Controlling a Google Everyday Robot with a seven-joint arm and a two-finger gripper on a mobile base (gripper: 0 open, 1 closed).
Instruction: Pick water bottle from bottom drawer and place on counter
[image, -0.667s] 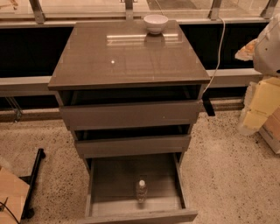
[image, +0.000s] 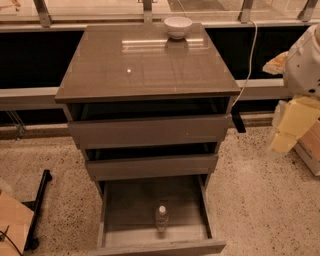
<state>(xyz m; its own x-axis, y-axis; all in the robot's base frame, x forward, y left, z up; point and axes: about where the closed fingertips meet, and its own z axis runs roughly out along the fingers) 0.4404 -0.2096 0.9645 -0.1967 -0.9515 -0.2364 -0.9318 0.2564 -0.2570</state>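
Observation:
The water bottle (image: 161, 218) stands upright near the front middle of the bottom drawer (image: 125, 210), which is pulled out. It is clear with a white cap. The counter (image: 145, 65) is the glossy grey-brown top of the cabinet. My gripper (image: 292, 125) hangs at the right edge of the view, beside the cabinet at about the height of the upper drawers. It is pale yellow under a white arm part (image: 305, 60). It is far from the bottle and holds nothing that I can see.
A white bowl (image: 178, 26) sits at the back of the counter. The two upper drawers (image: 150, 131) are slightly open. A white cable (image: 248, 65) hangs at the cabinet's right. A cardboard box (image: 12, 220) and a black bar (image: 37, 200) lie on the floor at the left.

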